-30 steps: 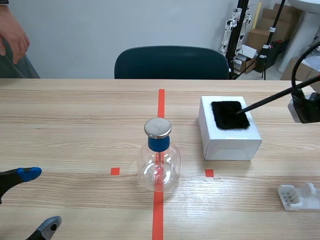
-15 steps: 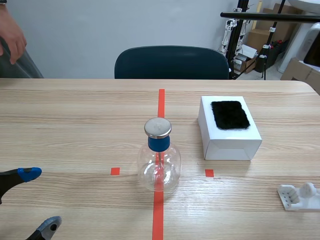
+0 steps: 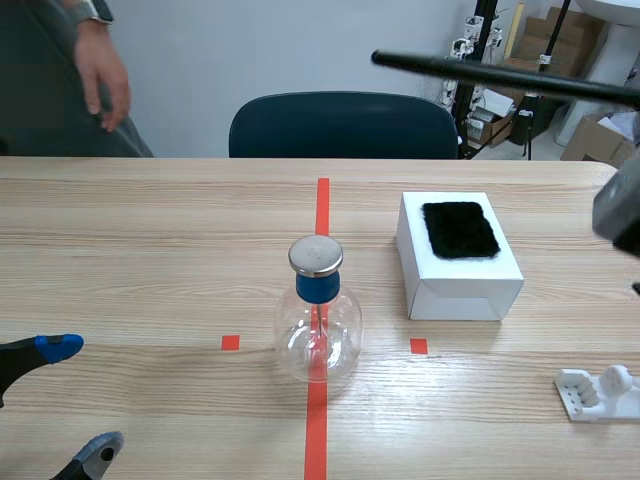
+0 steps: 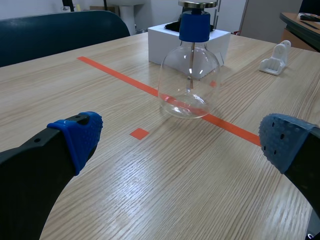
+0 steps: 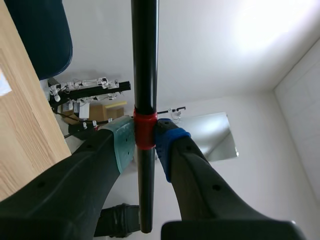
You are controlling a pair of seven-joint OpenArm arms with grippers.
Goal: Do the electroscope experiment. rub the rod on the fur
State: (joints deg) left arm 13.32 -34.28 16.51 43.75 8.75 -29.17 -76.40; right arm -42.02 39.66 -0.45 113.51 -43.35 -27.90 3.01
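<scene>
Black rod [image 3: 500, 77] held high over the table's [image 3: 150, 250] far right corner.
Right gripper [image 5: 145, 140] clamps its red band [image 5: 145, 131]; left gripper [image 4: 182, 140] gapes wide at the near left corner.

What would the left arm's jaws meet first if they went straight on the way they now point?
Probably the glass flask, which stands ahead of the open jaws, roughly in their line; the white box is behind it. Depth is unclear.
</scene>
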